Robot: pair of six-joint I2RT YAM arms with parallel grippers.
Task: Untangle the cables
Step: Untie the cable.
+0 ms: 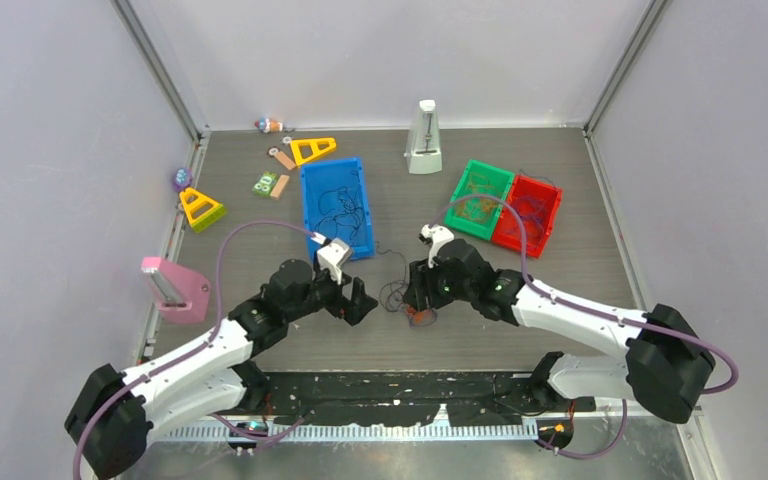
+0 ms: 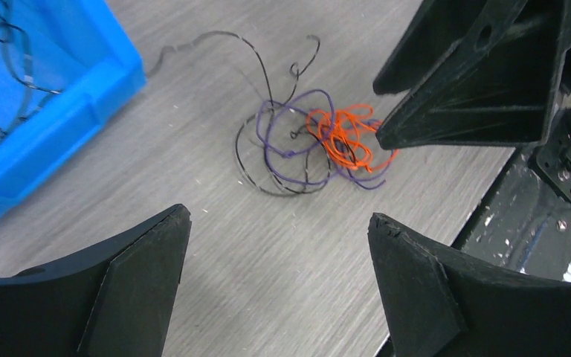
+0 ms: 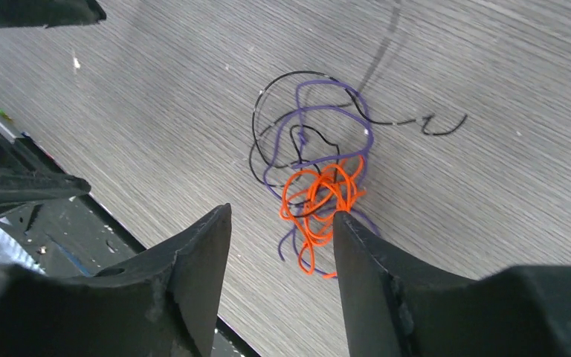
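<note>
The left gripper (image 2: 279, 279) stands wide open and holds nothing. Its matte black, wedge-shaped fingers (image 2: 141, 282) hang over bare table (image 2: 268, 238), a grey surface with a fine wood grain, just short of the cables (image 2: 320, 141).

The right gripper (image 3: 282, 249) is also open, though with a narrower gap. The tip of one finger (image 3: 372, 275) hangs over the orange loops, and a few orange and purple strands lie below the gap between the two tips, unclamped.

The cables are hair-thin wires knotted into a small clump lying flat on the table between the two grippers. Tight orange coils sit on the right gripper's side, with looser purple and black loops around them. One long black strand curls toward the blue plastic bin (image 2: 59, 97), which holds more thin black wire.
</note>
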